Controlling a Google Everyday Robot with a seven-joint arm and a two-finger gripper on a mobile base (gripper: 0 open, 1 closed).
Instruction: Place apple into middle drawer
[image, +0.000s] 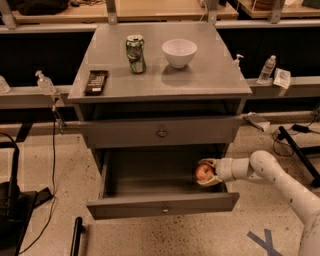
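Observation:
The red-orange apple is held in my gripper, which is shut on it from the right. The white arm reaches in from the lower right. The apple hangs inside the right end of the pulled-out middle drawer, just above its floor. The drawer is grey with a small round knob on its front. The like grey drawer front above it is closed.
On the cabinet top stand a white bowl, a green can and a black remote. Bottles sit on side ledges at left and right. Cables and a black stand lie on the floor.

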